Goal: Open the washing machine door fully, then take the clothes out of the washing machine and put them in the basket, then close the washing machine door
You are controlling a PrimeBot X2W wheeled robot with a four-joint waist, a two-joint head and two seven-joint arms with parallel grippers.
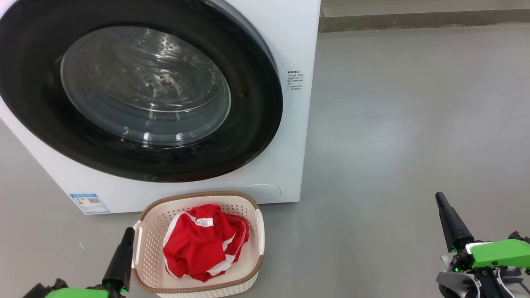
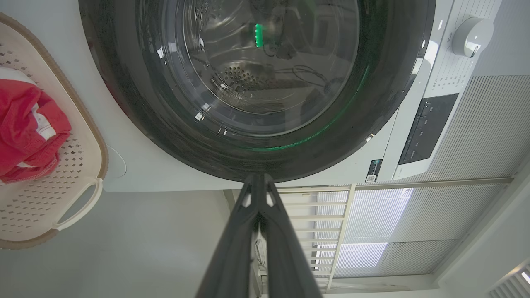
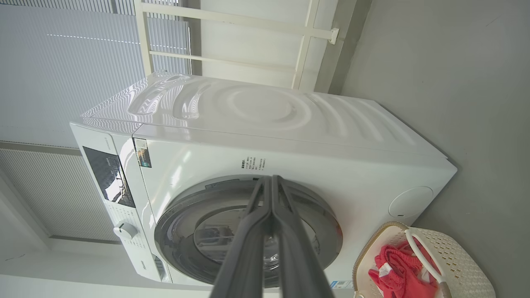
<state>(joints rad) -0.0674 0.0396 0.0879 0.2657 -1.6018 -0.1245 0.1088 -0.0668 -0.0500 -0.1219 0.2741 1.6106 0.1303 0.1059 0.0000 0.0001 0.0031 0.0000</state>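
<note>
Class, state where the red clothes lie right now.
In the head view the clothes lie bunched inside the basket, on the floor in front of the washing machine, left of centre.

our left gripper (image 2: pixel 257 179) has its two long dark fingers pressed together, with nothing between them. the tips show right at the black edge of the washing machine door (image 2: pixel 124 95), and we cannot tell if they touch it. the door lies flat against the white washing machine (image 2: pixel 174 176). through its round glass (image 2: pixel 265 70) we see the drum holes (image 2: pixel 240 76) and a small green light (image 2: pixel 258 35). a white knob (image 2: pixel 472 36) and a dark panel (image 2: pixel 428 128) sit on the machine's front. the basket (image 2: pixel 62 182) stands on the grey floor (image 2: pixel 136 248) close to the machine, with red clothes (image 2: pixel 29 128) inside.
</note>
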